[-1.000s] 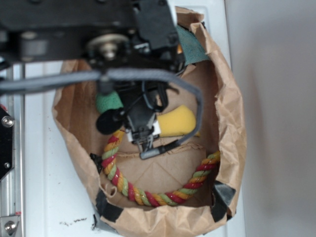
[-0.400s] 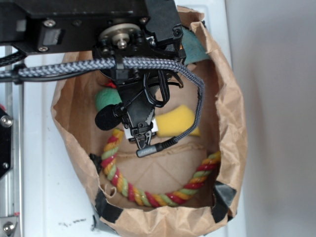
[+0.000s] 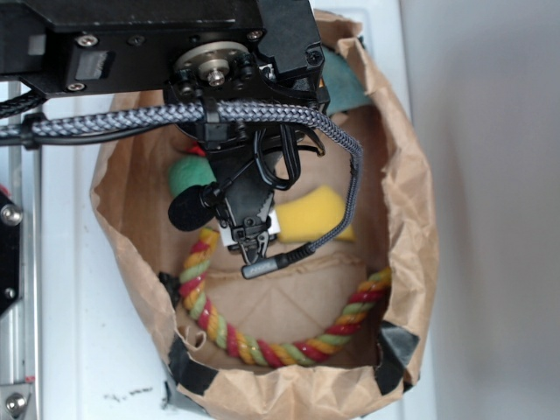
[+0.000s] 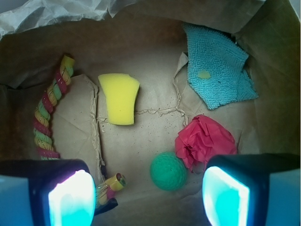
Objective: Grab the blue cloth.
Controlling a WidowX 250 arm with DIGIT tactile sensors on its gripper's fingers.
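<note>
My gripper (image 4: pixel 146 197) hangs wide open over the paper bag (image 4: pixel 141 28), holding nothing; the blue cloth (image 4: pixel 215 70) lies flat in its far right corner.

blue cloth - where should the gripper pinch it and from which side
Probably best straight down from above, on the middle of the blue cloth near its small yellow spot. It lies flat on the paper bag floor, against the bag wall on its far side, so no edge stands up to grab. The open gripper would pinch up a fold, clear of the red cloth.

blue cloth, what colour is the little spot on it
Yellow, on the teal-blue cloth; clearest in the wrist view.
</note>
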